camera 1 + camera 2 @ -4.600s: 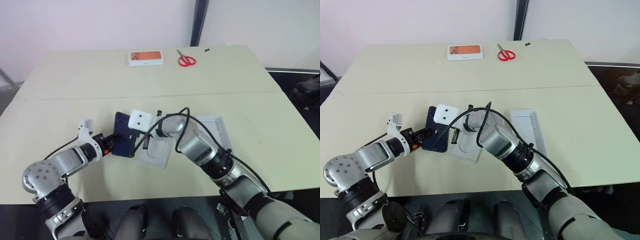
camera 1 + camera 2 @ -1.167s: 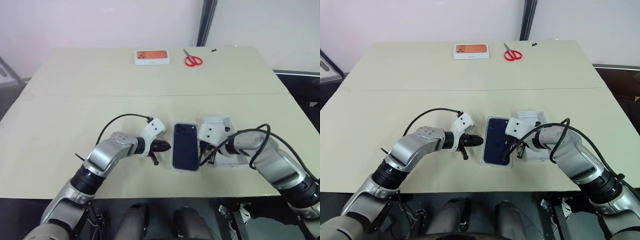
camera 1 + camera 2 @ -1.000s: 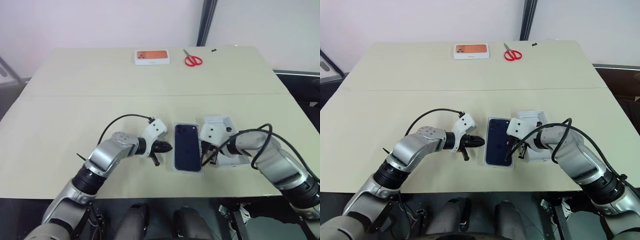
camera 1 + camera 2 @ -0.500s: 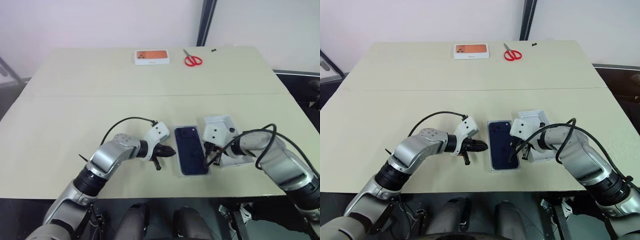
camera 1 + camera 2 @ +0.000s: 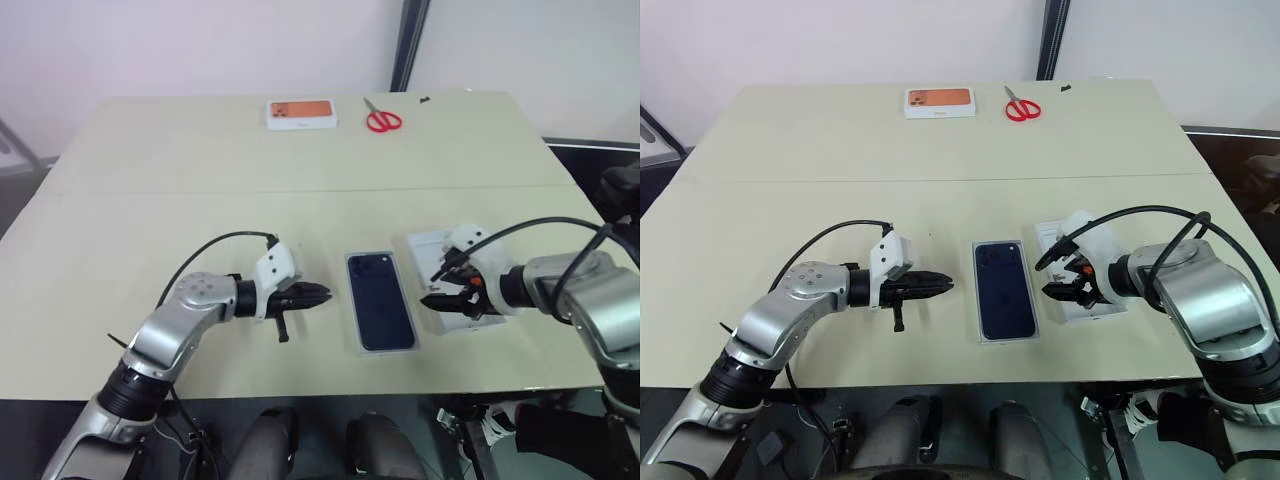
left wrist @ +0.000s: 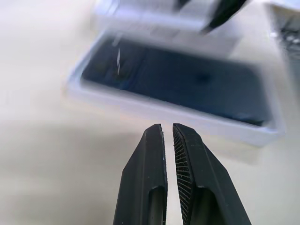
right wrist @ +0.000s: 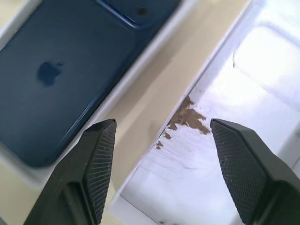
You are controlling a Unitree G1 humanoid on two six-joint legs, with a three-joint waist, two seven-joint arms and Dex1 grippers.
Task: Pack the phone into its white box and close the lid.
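The dark navy phone (image 5: 380,300) lies back up inside the white box (image 5: 388,350), near the table's front edge. My left gripper (image 5: 322,293) is shut and empty, hovering a short way left of the box and pointing at it; the left wrist view shows its fingertips (image 6: 160,129) together before the box wall (image 6: 178,115). My right gripper (image 5: 432,288) is open and empty, over the gap between the box and a white shallow piece (image 5: 425,248) with a rounded imprint and brown torn spots (image 7: 187,117). I cannot tell whether that piece is the lid.
A small box with an orange picture (image 5: 300,113) and red scissors (image 5: 381,121) lie at the table's far edge. A seam (image 5: 200,190) crosses the tabletop. Black cables loop over both forearms. The table's front edge (image 5: 300,397) runs close below the box.
My right gripper has opened and drawn back to the right, off the box's edge. My left gripper, still shut, has pulled away to the left. The box with the phone stays put.
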